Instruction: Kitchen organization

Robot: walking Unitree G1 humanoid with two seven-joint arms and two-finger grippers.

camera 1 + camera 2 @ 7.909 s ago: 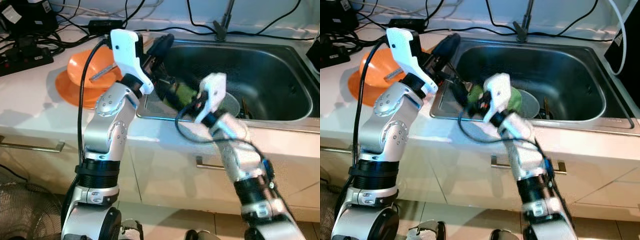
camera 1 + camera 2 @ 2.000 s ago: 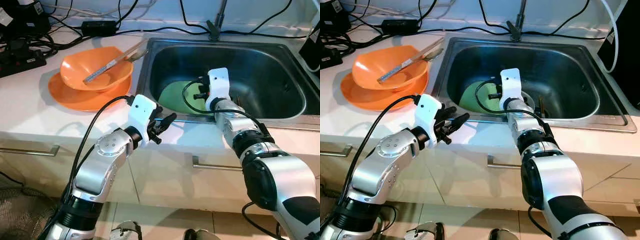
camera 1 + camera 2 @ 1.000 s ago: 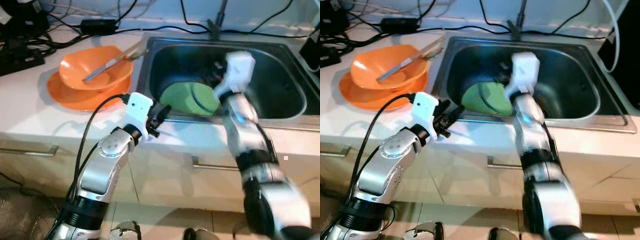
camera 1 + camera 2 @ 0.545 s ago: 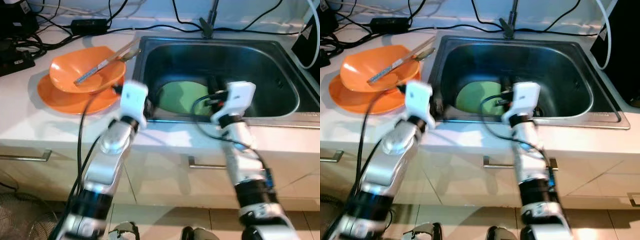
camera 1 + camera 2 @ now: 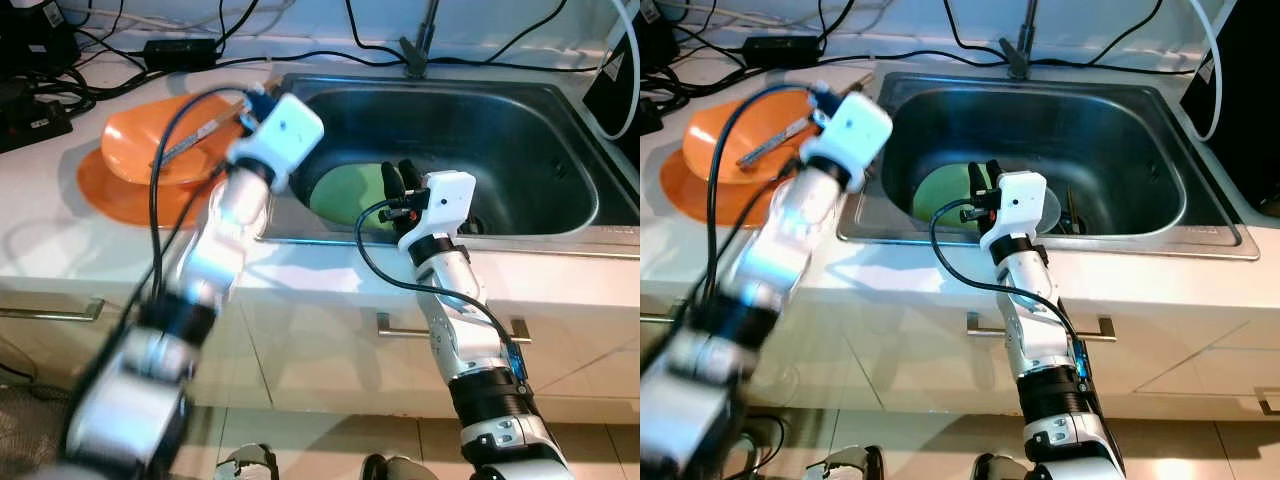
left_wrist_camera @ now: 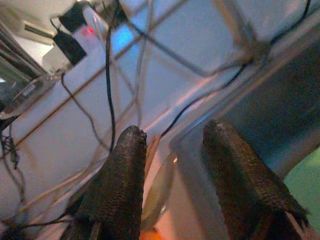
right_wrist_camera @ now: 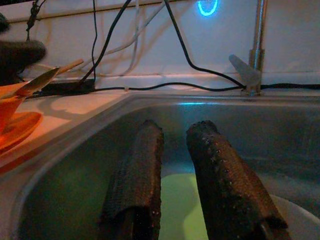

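Observation:
An orange bowl (image 5: pixel 140 130) sits on an orange plate (image 5: pixel 115 195) on the counter left of the sink, with a metal utensil (image 5: pixel 190 140) lying across it. A green plate (image 5: pixel 350 190) lies in the steel sink (image 5: pixel 560 130). My left arm is blurred. Its gripper (image 5: pixel 252 98) hangs over the bowl's right rim, and in the left wrist view the gripper (image 6: pixel 175 131) is open with nothing between the fingers. My right gripper (image 5: pixel 398 172) hovers just inside the sink's front edge above the green plate (image 7: pixel 172 200), open with a narrow gap and holding nothing.
A pale dish (image 5: pixel 1050 205) and dark sticks (image 5: pixel 1070 215) lie in the sink beside the green plate. The tap (image 5: pixel 422 40) stands behind the sink. Cables and a power strip (image 5: pixel 35 115) crowd the back left counter. A black object (image 5: pixel 620 75) stands at the right.
My left arm has swung up from the counter's front edge to over the orange bowl. My right gripper has drawn back from over the sink to its front edge.

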